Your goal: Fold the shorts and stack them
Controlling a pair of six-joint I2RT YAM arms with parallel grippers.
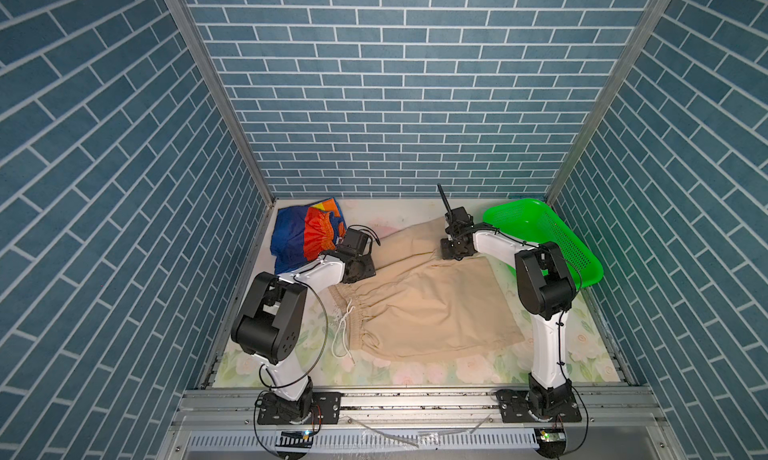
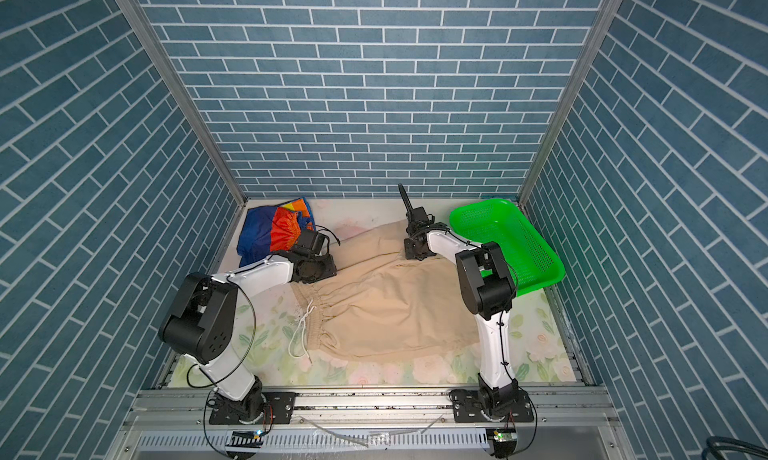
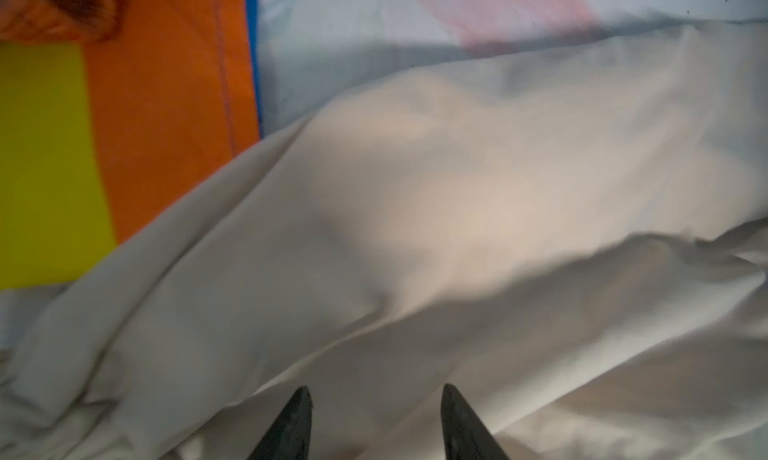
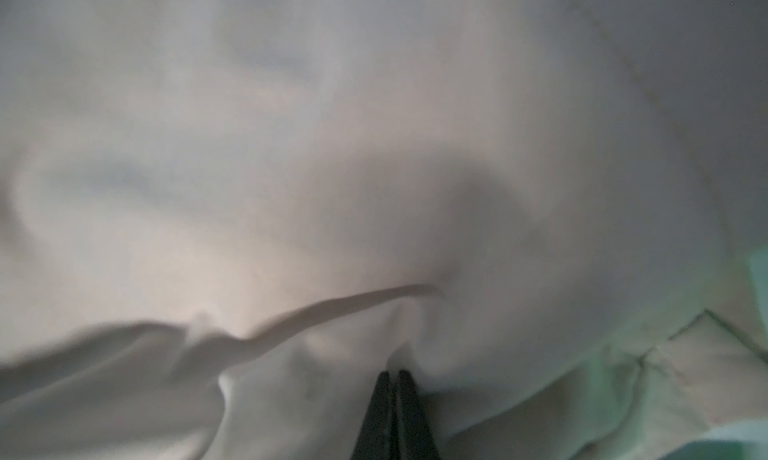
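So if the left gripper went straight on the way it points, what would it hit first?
Most likely the beige shorts: the left gripper, jaws apart, points into that fabric. Depth is unclear.

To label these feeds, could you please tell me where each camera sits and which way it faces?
Top views: high in front, looking down at the beige shorts, rainbow shorts and green basket; left arm and right arm show.
Left wrist: on the left arm, facing beige fabric beside the rainbow shorts; open left gripper shows.
Right wrist: close over beige fabric; right gripper shows shut, pinching it.
Shared: every view shows the beige shorts.
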